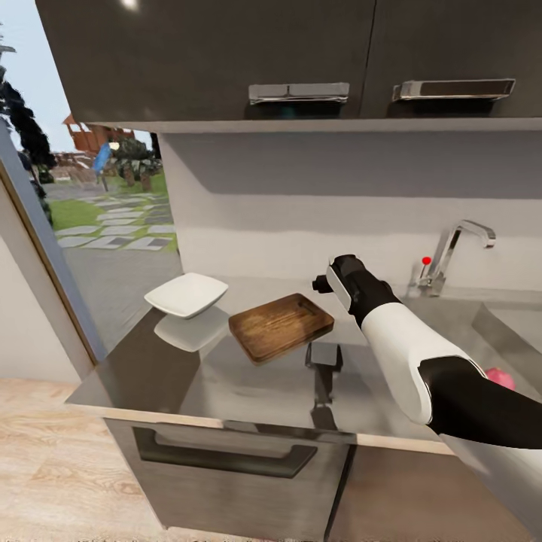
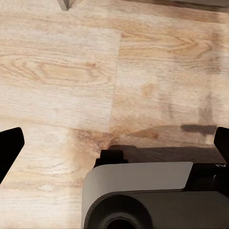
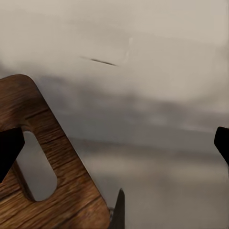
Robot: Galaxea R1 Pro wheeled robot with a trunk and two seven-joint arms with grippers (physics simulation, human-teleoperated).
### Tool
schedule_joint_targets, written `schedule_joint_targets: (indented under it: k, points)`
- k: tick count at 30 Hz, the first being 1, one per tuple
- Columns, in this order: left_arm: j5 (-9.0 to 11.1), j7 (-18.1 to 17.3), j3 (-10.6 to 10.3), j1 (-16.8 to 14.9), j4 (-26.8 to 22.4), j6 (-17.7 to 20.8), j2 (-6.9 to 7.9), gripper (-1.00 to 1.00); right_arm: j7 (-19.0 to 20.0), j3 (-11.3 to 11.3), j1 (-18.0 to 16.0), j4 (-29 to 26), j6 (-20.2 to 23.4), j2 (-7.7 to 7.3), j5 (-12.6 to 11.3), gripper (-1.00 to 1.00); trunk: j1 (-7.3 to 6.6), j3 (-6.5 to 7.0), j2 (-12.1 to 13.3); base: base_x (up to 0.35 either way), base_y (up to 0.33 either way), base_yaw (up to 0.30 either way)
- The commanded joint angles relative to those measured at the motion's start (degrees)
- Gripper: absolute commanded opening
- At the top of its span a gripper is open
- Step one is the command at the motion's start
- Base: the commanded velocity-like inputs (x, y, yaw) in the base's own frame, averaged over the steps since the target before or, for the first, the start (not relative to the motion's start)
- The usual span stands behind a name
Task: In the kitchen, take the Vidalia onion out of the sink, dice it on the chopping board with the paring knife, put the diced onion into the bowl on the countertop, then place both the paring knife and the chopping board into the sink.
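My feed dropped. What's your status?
Right gripper open above countertop, beside chopping board. Left gripper open, facing wood floor. Bowl left of board. Nothing blocking.

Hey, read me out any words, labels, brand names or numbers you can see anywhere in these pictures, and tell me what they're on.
None can be read.
A pale mark at the edge of the left wrist view, on the dark part by the left gripper, is cut off and unreadable.
The chopping board, bowl and cabinets carry no text.
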Motion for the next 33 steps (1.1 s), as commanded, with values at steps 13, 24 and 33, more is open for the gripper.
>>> schedule_joint_targets:
  k: [13, 24, 33]
  points:
    - [0.2, 0.0, 0.0, 0.0, -0.1, -0.2, 0.00, 1.00, -0.2, 0.4, 0.0, 0.5, 0.3, -0.02, 0.0, 1.00, 0.00, -0.56, 0.0, 0.033, 0.015, 0.000]
    - [0.2, -0.1, 0.0, 0.0, -0.1, -0.2, 0.00, 1.00, -0.1, 0.4, 0.0, 1.2, 0.3, 0.06, 0.0, 1.00, 0.00, -0.62, 0.0, 0.000, 0.000, 0.000]
    - [0.3, 0.0, 0.0, 0.0, 0.0, -0.1, 0.00, 1.00, -0.1, 0.4, 0.0, 1.9, 0.3, 0.03, 0.1, 1.00, 0.00, -1.30, 0.0, 0.000, 0.000, 0.000]
